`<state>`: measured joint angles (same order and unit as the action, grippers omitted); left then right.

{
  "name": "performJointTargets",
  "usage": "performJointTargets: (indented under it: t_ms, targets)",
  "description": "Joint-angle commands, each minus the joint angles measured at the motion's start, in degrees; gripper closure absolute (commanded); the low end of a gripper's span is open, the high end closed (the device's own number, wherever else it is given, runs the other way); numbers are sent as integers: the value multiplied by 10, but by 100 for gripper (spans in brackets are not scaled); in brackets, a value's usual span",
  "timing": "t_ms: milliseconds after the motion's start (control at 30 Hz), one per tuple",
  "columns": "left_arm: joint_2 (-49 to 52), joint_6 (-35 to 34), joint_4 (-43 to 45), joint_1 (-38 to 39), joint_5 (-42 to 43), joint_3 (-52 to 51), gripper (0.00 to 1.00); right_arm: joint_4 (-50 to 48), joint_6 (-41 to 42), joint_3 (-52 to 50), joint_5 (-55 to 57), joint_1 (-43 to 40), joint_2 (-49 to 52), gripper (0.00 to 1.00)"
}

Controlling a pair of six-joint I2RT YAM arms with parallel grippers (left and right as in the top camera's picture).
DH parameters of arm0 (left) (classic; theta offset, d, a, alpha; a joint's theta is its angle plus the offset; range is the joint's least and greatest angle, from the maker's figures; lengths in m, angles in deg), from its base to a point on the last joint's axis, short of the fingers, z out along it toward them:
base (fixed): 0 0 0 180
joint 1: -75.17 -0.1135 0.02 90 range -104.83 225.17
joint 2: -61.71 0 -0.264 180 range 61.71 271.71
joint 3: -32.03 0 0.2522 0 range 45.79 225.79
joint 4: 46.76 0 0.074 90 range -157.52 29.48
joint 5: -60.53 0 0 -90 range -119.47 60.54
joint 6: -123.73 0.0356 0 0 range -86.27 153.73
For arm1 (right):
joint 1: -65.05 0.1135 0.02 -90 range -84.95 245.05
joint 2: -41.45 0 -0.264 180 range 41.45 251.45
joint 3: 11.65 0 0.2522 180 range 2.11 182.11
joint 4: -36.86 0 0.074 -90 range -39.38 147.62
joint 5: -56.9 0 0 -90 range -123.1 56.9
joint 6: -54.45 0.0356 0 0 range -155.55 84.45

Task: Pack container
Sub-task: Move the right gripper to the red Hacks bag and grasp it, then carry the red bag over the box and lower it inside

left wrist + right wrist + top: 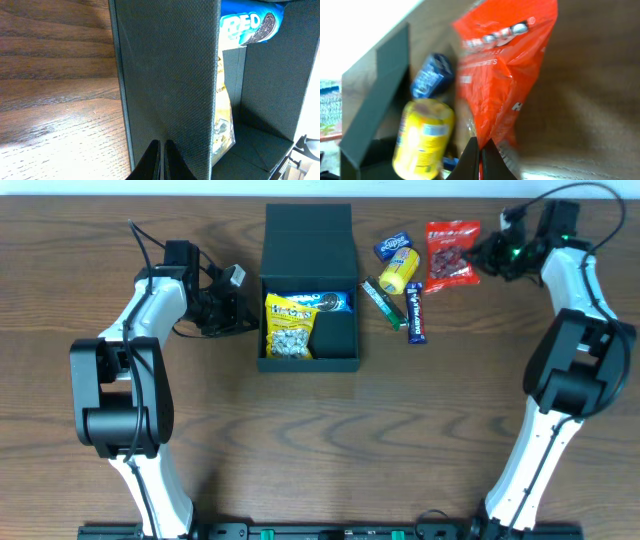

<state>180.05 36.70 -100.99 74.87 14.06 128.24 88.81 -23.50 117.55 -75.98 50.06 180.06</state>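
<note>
The container (pixel 308 364) is a dark teal-black box in the table's middle, its flap lid (pixel 308 225) open at the back. Inside lie a yellow snack bag (pixel 288 325) and a blue Oreo packet (pixel 332 302). My left gripper (pixel 243 313) is shut and empty, its tips against the outside of the box's left wall (pixel 165 75); the left wrist view shows them (pixel 162 150). My right gripper (pixel 480 256) is shut on the edge of a red snack packet (pixel 450 252) at the back right. The right wrist view shows the fingers (pixel 480 150) pinching that red packet (pixel 510 65).
Right of the box lie a yellow can-shaped snack (pixel 398 270), a small blue packet (pixel 393 245), a green bar (pixel 382 302) and a dark blue chocolate bar (pixel 415 312). The yellow snack (pixel 422 137) and blue packet (pixel 432 75) lie just beside the red one.
</note>
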Motion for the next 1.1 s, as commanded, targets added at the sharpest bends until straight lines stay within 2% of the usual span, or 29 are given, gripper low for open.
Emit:
performJointTargets:
  t_ms: [0,300,467,667,800,933,1000,1067]
  targets:
    - [4,-2,-1,3,9,-4,94,-1,-1,30,-24,-3,-81,99]
    - [4,-2,-1,3,9,-4,94,9,2,30,-107,19,-192,99]
    - [4,-2,-1,3,9,-4,94,42,2,30,-170,67,-216,99]
    - [4,-2,-1,2,9,-4,94,116,-5,21,-175,150,-215,99]
    - [4,-2,0,2,9,-4,94,139,-7,-12,-176,199,-215,98]
    - [4,-2,-1,2,9,-4,94,146,-27,-74,-201,206,-215,98]
    - [4,-2,-1,2,9,-4,94,114,-21,-118,-235,209,-215,98]
    - [4,-2,-1,2,9,-4,94,71,19,-155,-240,219,-215,99]
